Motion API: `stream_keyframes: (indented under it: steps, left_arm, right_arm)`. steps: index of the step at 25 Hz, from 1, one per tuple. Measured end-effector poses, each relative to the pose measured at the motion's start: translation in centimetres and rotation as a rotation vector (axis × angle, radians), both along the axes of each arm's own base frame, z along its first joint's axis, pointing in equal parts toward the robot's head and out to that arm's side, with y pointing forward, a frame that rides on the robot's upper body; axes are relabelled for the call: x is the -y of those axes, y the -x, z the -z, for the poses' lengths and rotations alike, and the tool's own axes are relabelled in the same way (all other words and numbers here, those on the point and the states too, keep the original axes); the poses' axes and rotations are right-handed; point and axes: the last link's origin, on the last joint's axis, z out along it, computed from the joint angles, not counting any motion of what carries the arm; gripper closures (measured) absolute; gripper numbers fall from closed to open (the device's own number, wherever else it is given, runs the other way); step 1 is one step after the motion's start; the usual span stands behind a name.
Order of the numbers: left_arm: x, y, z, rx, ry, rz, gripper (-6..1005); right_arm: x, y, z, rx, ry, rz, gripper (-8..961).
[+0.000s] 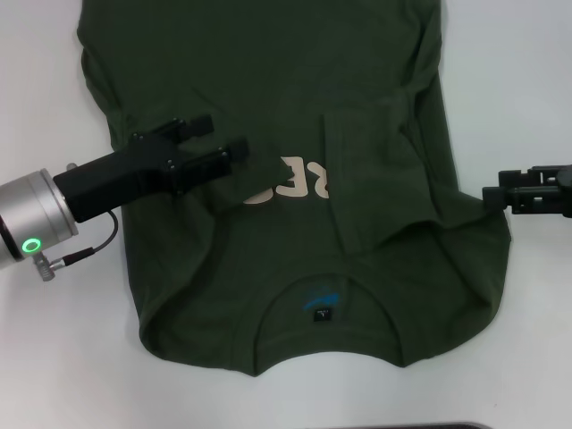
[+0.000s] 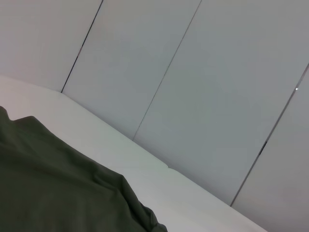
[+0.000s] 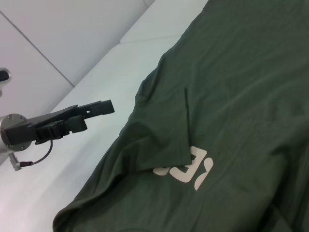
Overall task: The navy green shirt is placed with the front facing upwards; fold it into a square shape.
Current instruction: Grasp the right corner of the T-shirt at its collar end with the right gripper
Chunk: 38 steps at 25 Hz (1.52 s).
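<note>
The navy green shirt (image 1: 268, 71) lies flat on the white table (image 1: 63, 357), collar and tag (image 1: 320, 313) nearest me. Pale letters (image 1: 299, 179) show on the chest, partly covered by a sleeve flap (image 1: 250, 183) folded inward. A second lengthwise fold (image 1: 344, 170) runs just right of the letters. My left gripper (image 1: 228, 134) hovers open over the shirt's left part, right beside the folded flap, holding nothing. The right wrist view shows the left gripper (image 3: 99, 115) and the shirt (image 3: 231, 77). My right gripper (image 1: 493, 185) stands open just off the shirt's right edge, empty.
Bare white table surrounds the shirt on the left, right and near side. Grey wall panels (image 2: 193, 72) rise behind the table's far edge. A dark strip (image 1: 429, 425) shows at the near edge of the head view.
</note>
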Motion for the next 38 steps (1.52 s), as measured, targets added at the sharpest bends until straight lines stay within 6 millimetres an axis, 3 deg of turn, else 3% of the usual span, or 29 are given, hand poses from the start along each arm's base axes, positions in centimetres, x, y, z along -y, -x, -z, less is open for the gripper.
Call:
stream_keyframes:
  steps: [12,38]
  left_arm:
    - [0.0,0.0,0.0,0.001,0.001,0.001,157]
    - [0.0,0.0,-0.1,0.0,-0.002,0.0,158]
  right_arm:
    - [-1.3,0.2,3.9,-0.001,0.068,0.012,252]
    - [0.1,-0.5,5.1,-0.045,0.102,0.069,251]
